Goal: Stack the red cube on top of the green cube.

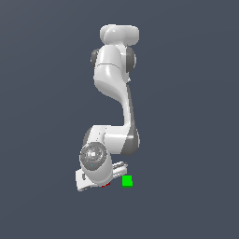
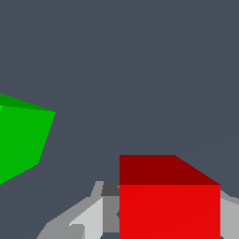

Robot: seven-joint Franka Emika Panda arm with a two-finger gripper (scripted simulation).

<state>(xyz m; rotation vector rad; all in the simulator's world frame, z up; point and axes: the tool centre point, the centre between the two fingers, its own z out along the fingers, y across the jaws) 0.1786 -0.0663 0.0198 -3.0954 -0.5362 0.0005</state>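
Note:
The red cube [image 2: 169,205] sits between my gripper's [image 2: 169,219] two grey fingers [image 2: 100,215], which press against its opposite sides, so the gripper is shut on it. In the exterior view only a red sliver of that cube [image 1: 106,185] shows under the hand, where the gripper [image 1: 109,181] is mostly hidden by the wrist. The green cube [image 1: 127,181] lies just to the exterior view's right of the gripper, apart from it. It also appears in the wrist view as a green cube [image 2: 21,140], off to one side of the red one and not touching it.
My white arm [image 1: 116,93] rises over the plain dark grey floor [image 1: 186,140]. Nothing else shows around the two cubes.

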